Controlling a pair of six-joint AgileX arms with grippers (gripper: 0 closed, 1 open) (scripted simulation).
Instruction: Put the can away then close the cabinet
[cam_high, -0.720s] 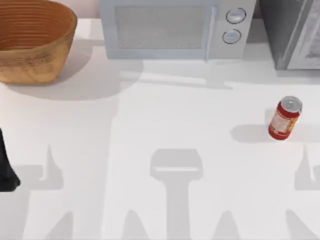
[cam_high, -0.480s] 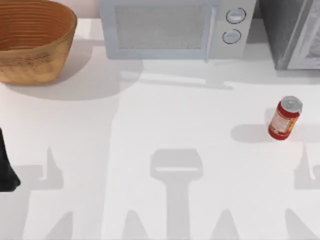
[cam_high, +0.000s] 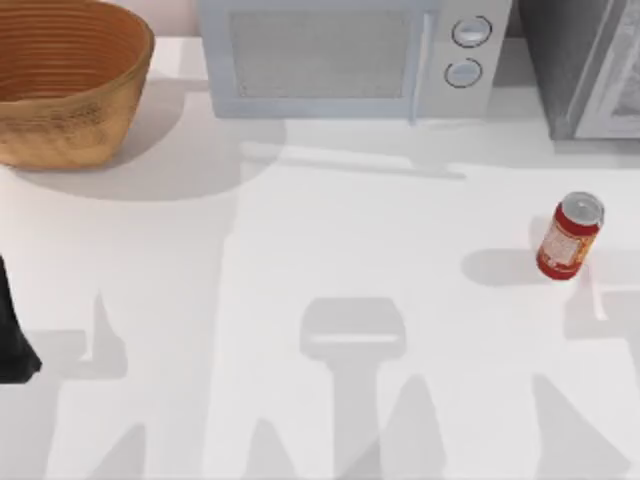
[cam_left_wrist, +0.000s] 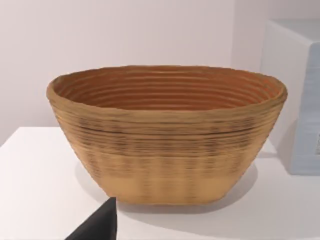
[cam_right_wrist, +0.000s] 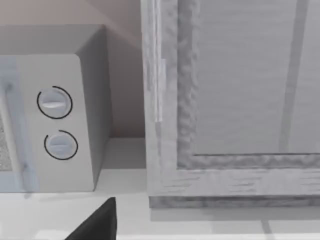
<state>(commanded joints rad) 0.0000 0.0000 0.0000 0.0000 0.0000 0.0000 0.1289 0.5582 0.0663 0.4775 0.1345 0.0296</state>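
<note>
The can (cam_high: 570, 236) is seen upright on the desk (cam_high: 330, 260) at the right, before the cabinet (cam_high: 585, 65); each tool's grip state cannot be told

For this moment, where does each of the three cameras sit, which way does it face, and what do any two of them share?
Top view: above the table, looking down on basket, microwave, cabinet and upright can; the left arm shows at the left edge.
Left wrist view: low, level, facing the basket; a dark gripper part shows.
Right wrist view: low, facing the cabinet door and microwave knobs; a dark gripper part shows.
Shared: both wrist views catch the microwave.
</note>
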